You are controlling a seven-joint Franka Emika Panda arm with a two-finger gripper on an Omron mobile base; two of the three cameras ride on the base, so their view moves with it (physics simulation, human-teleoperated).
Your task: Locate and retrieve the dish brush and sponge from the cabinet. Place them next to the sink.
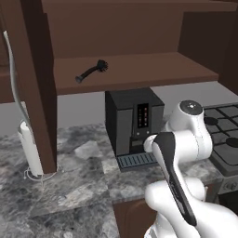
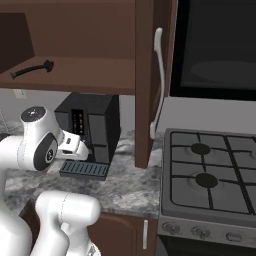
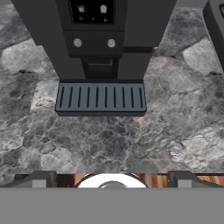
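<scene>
The black dish brush (image 1: 93, 70) lies on the flat shelf of the open dark brown wall cabinet (image 1: 139, 69), handle towards the left; it also shows as the dish brush (image 2: 32, 69) on the cabinet shelf (image 2: 90, 75). The sponge and the sink are out of view. My gripper (image 3: 112, 180) is open, its fingertips (image 3: 41, 179) wide apart with nothing between them. It hangs low over the stone counter (image 3: 109, 140), in front of the coffee machine and well below the shelf. The white hand (image 2: 75, 145) sits just before the machine's drip tray.
A black coffee machine (image 1: 135, 123) stands on the counter under the shelf. The opened cabinet door (image 2: 145, 85) with its long silver handle (image 2: 159, 80) juts out. A stove (image 2: 210, 175) lies to the right, a white cylinder (image 1: 30, 148) to the left.
</scene>
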